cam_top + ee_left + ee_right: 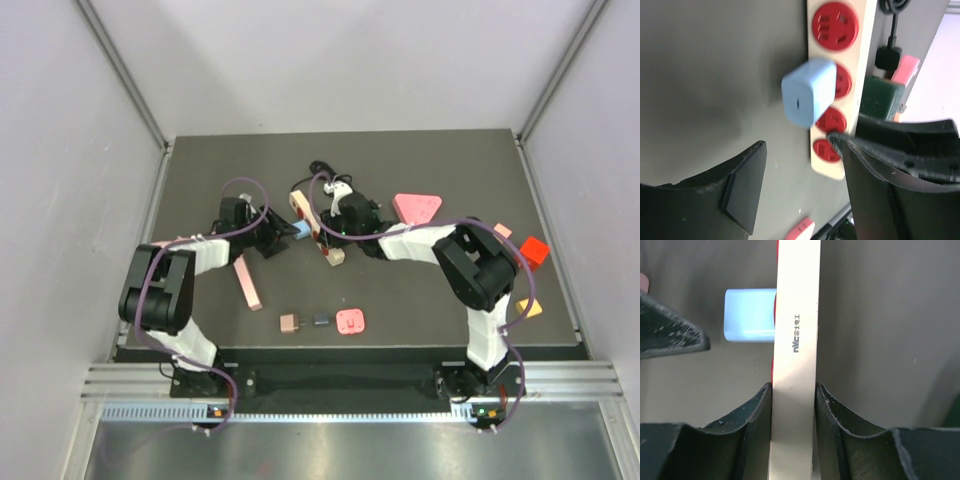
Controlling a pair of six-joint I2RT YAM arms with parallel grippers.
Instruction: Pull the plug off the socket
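My right gripper (793, 390) pinches the socket strip (797, 315), jaws tight, bracing it against the pull. The blue plug (807, 92) sits plugged in mid-frame, ahead of my left gripper (799, 150), whose jaws are spread to take it.

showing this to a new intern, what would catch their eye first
A pale blue plug sits in a beige power strip with red sockets, mid-table. The right end effector is shut on the strip, while the left end effector hangs open facing the plug.
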